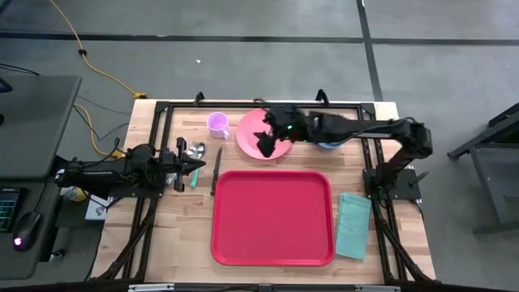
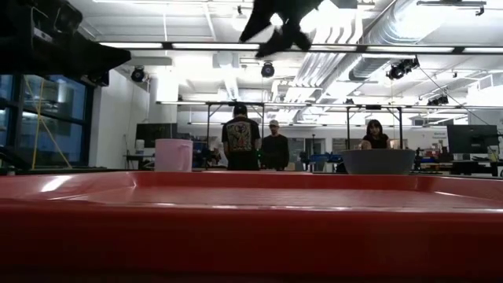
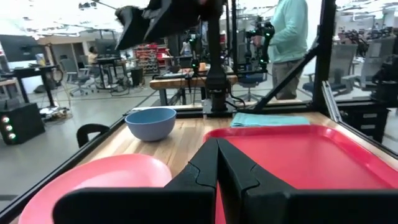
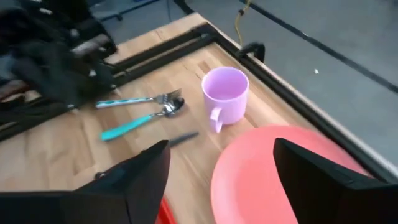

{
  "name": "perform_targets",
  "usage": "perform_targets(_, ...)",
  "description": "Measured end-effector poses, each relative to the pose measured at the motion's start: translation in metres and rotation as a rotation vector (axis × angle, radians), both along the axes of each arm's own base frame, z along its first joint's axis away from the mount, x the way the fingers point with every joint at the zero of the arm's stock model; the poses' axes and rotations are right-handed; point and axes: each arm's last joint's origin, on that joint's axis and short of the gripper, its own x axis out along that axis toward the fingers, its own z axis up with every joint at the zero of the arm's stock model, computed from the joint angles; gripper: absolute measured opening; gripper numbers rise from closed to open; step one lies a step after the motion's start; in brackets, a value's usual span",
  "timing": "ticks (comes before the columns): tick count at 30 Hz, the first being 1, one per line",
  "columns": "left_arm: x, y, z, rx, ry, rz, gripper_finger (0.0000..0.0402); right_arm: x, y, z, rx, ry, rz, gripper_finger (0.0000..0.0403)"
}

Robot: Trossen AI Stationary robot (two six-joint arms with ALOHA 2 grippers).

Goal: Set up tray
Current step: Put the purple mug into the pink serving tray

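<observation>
Red tray [image 1: 272, 217] lies bare; right gripper [image 1: 268, 139], open, partly hides the pink plate [image 1: 253, 130].

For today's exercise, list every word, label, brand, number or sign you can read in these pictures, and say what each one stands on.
None can be read.
The red tray, pink plate, purple mug and blue bowl show no lettering.
A light design on the back of a person's dark shirt in the low view is too small to read.
</observation>
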Motion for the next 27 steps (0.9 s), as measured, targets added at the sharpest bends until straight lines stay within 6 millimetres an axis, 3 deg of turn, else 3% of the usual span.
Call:
perform_targets(5,0.000,0.000,0.000,0.030,0.002,-0.007,0.0037,0.025,-0.004,-0.048,0.043,-0.047,-0.052,0.0271)
perform_targets(14,0.000,-0.001,-0.002,0.041,0.026,-0.026,0.0037,0.066,-0.006,-0.112,0.053,-0.107,-0.035,0.0271)
perform_targets(21,0.000,-0.002,-0.003,0.042,0.037,-0.060,0.0037,0.079,-0.004,-0.137,0.054,-0.123,-0.033,0.0271)
perform_targets(27,0.000,-0.002,-0.006,0.039,0.060,-0.064,0.0037,0.081,-0.013,-0.146,0.027,-0.118,-0.021,0.0271)
